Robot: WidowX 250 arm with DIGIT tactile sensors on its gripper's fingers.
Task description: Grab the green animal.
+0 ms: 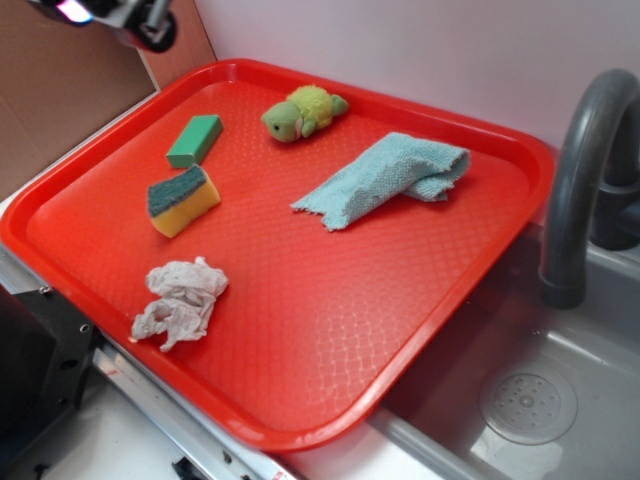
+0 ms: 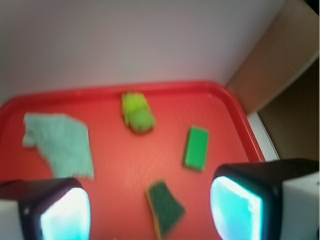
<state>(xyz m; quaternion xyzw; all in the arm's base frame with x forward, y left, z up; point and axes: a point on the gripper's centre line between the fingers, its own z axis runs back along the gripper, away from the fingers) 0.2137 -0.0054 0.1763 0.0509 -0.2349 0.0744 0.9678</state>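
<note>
The green animal [image 1: 303,112], a small plush turtle with a fuzzy yellow-green shell, lies near the far rim of the red tray [image 1: 420,330]. The blurred wrist view shows the turtle [image 2: 137,113] well ahead of my gripper [image 2: 150,212], high above the tray. The gripper is open, its two pale fingertips [image 2: 65,215] wide apart with nothing between them. Only a part of the gripper, with a glowing fingertip, shows at the top left of the exterior view.
On the tray also lie a flat green block [image 1: 194,140], a yellow sponge with a dark green top [image 1: 183,199], a light blue cloth [image 1: 390,177] and a crumpled tissue [image 1: 180,302]. A grey faucet [image 1: 580,180] and sink [image 1: 530,400] stand to the right.
</note>
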